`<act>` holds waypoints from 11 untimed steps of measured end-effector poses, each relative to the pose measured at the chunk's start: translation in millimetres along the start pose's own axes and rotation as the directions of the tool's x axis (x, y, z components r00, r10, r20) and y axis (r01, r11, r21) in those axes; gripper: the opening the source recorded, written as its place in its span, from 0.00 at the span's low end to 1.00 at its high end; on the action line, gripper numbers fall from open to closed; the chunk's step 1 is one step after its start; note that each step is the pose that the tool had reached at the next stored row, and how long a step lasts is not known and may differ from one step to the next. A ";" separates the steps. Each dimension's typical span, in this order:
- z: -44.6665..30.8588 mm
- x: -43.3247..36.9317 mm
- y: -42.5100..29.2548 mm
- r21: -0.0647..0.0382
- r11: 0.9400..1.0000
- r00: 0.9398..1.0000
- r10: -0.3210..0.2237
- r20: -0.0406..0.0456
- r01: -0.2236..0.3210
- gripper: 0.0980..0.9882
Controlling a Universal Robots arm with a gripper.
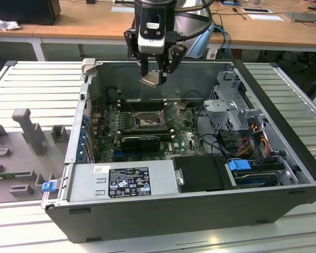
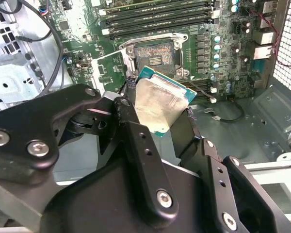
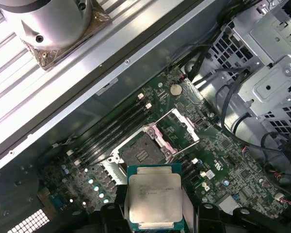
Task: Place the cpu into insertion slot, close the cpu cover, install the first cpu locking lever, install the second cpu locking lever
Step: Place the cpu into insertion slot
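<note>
Exterior view's left: a grey moulded fixture tray (image 1: 21, 153) lies on the slatted table, beside the open dark computer case (image 1: 284, 158).

Inside the case, nearest the camera, I note a silver box-shaped power supply (image 1: 121, 182). Behind it is the green motherboard (image 1: 184, 134).

On that board the insertion slot (image 1: 146, 122), a square dark-framed socket, is bare, and in both wrist views its pin field (image 2: 155, 54) (image 3: 141, 154) is exposed. In the first wrist view the cpu cover (image 3: 188, 127), a thin silvery metal frame plate, stands swung up off the socket. The long black memory slots (image 3: 114, 128) run alongside.

The black gripper (image 1: 155, 76) hangs above the case, over the board's far side. Its fingers (image 2: 136, 141) are clamped on the cpu (image 1: 150, 80) (image 2: 160, 104) (image 3: 154, 196), a small flat square chip with a pale silver face. I see the chip held tilted and clear of the socket.

Exterior view's right: a grey perforated metal drive cage (image 1: 231, 110).
</note>
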State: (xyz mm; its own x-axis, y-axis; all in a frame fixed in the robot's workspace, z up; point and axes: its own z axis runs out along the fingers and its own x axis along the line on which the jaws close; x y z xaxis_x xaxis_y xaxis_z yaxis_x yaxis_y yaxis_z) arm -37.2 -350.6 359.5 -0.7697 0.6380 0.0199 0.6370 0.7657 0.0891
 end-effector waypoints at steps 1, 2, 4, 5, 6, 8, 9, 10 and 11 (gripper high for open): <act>0.0 0.0 0.0 0.000 1.000 1.000 0.006 0.001 -0.006 0.48; 0.0 0.0 0.0 0.000 1.000 1.000 0.010 0.001 -0.010 0.48; 0.0 0.0 0.0 0.000 1.000 1.000 0.019 0.002 -0.019 0.48; 0.0 0.0 0.0 -0.001 1.000 1.000 0.026 0.002 -0.026 0.48; 0.0 0.0 0.0 -0.001 0.999 0.999 0.035 0.003 -0.035 0.48; 0.0 0.0 0.0 -0.001 0.999 0.999 0.044 0.004 -0.044 0.48; 0.0 0.0 0.0 -0.001 0.999 0.999 0.053 0.005 -0.053 0.48; 0.0 0.0 0.0 -0.001 0.998 0.998 0.059 0.005 -0.059 0.48; 0.0 0.0 0.0 -0.001 0.998 0.998 0.063 0.006 -0.063 0.48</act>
State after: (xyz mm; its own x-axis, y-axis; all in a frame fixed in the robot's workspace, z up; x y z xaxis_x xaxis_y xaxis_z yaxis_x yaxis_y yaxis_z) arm -37.1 -350.6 359.5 -0.7277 0.6856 0.0198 0.6843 0.7237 0.0891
